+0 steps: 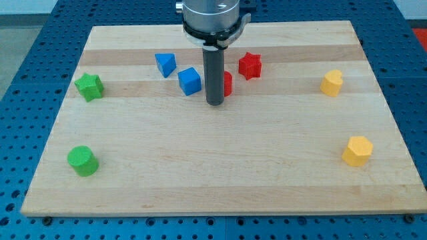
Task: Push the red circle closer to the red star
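Note:
The red star (250, 65) sits near the view's top centre of the wooden board (220, 180). The red circle (227, 84) lies just below and left of the star, mostly hidden behind my rod; only its right edge shows. My tip (214, 103) stands on the board at the circle's lower left side, close against it. A small gap separates the circle from the star.
A blue cube (189, 81) sits just left of my rod, a blue triangle (165, 64) further left. A green star (89, 87) and green circle (83, 161) lie at the view's left. Two yellow blocks (331, 83) (357, 151) lie at the right.

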You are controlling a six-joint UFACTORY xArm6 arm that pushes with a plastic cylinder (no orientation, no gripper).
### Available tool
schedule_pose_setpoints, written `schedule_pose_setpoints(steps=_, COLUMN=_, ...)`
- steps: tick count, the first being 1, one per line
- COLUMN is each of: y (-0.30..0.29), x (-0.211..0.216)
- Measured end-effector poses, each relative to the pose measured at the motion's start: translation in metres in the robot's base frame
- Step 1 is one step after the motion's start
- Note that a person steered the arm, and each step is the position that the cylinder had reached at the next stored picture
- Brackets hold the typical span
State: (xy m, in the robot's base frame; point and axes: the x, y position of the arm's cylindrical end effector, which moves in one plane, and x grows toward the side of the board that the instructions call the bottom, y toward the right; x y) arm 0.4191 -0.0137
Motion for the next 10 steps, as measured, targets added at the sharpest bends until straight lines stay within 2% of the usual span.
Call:
schedule_pose_setpoints(steps=2, y=0.014, x=-0.003)
schedule_pose_setpoints(steps=5, y=-0.018, x=0.000)
schedule_pose_setpoints(steps=6, y=-0.008, x=-0.024)
schedule_pose_setpoints(steps=8, y=-0.004, x=-0.029)
schedule_pose_setpoints(steps=9, y=-0.008, x=-0.022)
schedule_pose_setpoints(steps=10, y=-0.013, x=0.036)
